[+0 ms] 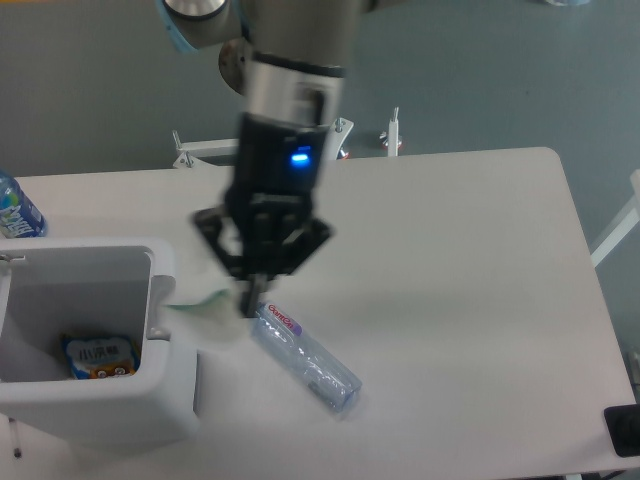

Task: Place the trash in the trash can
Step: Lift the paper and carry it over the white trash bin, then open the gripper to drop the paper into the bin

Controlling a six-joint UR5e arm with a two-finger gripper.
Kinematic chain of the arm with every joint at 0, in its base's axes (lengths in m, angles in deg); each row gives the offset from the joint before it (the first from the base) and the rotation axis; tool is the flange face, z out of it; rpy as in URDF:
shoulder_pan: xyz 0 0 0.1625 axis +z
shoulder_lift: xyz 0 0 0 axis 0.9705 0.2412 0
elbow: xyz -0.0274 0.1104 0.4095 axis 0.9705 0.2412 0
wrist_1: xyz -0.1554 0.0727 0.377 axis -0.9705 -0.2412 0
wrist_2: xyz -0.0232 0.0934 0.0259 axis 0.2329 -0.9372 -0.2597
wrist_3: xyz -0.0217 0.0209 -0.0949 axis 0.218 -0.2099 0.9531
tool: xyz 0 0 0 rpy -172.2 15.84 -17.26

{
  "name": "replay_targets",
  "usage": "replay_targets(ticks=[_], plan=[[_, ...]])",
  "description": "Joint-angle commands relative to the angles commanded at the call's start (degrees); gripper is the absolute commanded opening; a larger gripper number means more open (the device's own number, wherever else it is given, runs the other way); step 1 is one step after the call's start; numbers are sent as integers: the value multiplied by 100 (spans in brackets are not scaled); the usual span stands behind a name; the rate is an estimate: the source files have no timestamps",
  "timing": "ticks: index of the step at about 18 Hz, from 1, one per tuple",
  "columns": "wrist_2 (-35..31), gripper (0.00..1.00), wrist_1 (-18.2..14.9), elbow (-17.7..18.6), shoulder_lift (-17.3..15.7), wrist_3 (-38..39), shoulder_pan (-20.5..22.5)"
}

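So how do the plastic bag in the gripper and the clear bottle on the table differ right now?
The plastic bag is see-through with green marks, small and blurred, carried by the gripper at the trash can rim. The clear bottle is longer, red-and-white labelled, and lies free on the table. Neither is in the trash can.
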Motion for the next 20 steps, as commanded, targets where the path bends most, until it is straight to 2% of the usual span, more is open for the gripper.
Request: replay_targets(ticks=[4, 5, 6, 7, 8, 9, 12, 20], plan=[[0, 0, 9, 158, 26, 36, -396], [-8, 2, 61, 202, 52, 9, -458], [-9, 10, 192, 220, 96, 9, -537], [-9, 26, 367, 237, 140, 9, -599], [-9, 65, 552, 255, 175, 0, -599], [-17, 93, 719, 264, 202, -8, -608], [-26, 100, 756, 264, 220, 0, -608], [-35, 100, 756, 202, 176, 35, -486]])
